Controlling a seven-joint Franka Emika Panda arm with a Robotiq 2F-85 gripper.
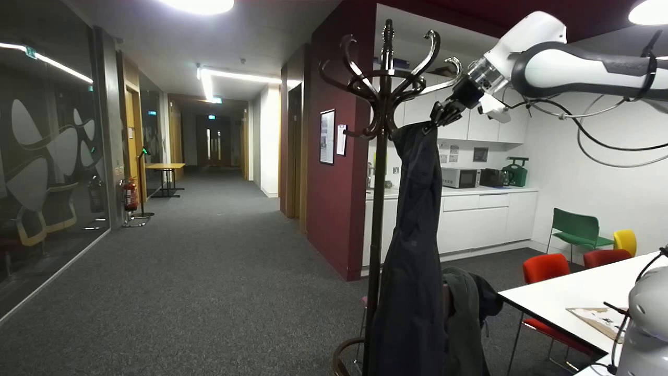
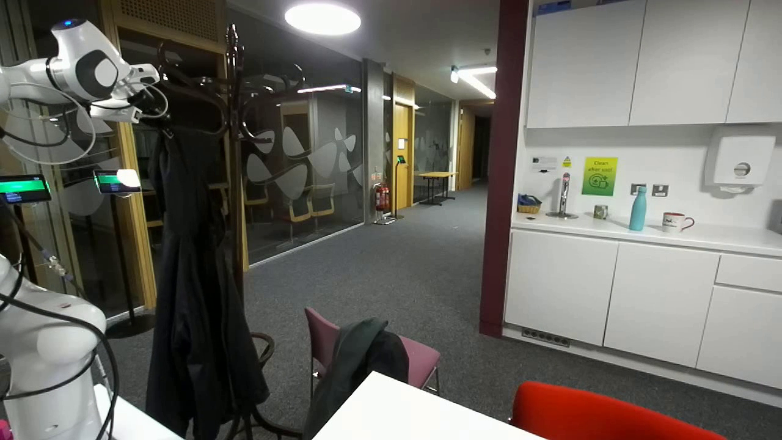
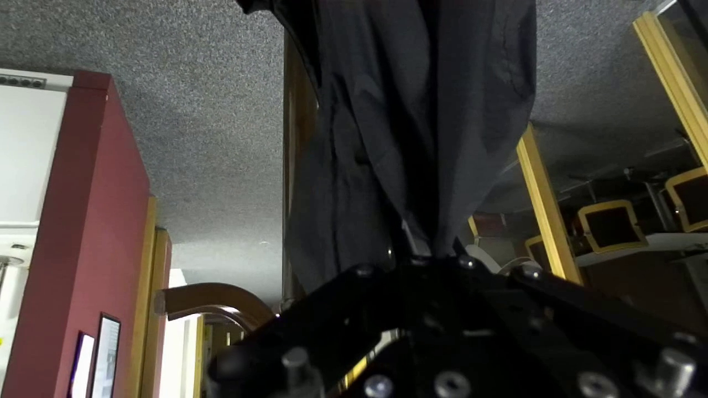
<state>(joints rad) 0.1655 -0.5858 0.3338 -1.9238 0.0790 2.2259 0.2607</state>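
A long dark coat (image 1: 412, 250) hangs beside the pole of a dark wooden coat stand (image 1: 377, 224) in both exterior views. At the coat's top edge, my gripper (image 1: 434, 119) reaches in from the arm's side, level with the stand's lower hooks. In the wrist view the folds of the dark coat (image 3: 381, 127) narrow to a pinch between the tips of my gripper (image 3: 423, 255), which is shut on the cloth. A curved wooden hook (image 3: 221, 297) shows left of the jaws there. Whether a hook also bears the coat cannot be told.
A white table (image 1: 579, 292) with red chairs stands near the arm base. A pink chair (image 2: 421, 360) with a grey-green jacket (image 2: 351, 351) draped over it is close to the stand. Kitchen cabinets (image 2: 562, 281) and a maroon wall (image 1: 334, 156) lie behind.
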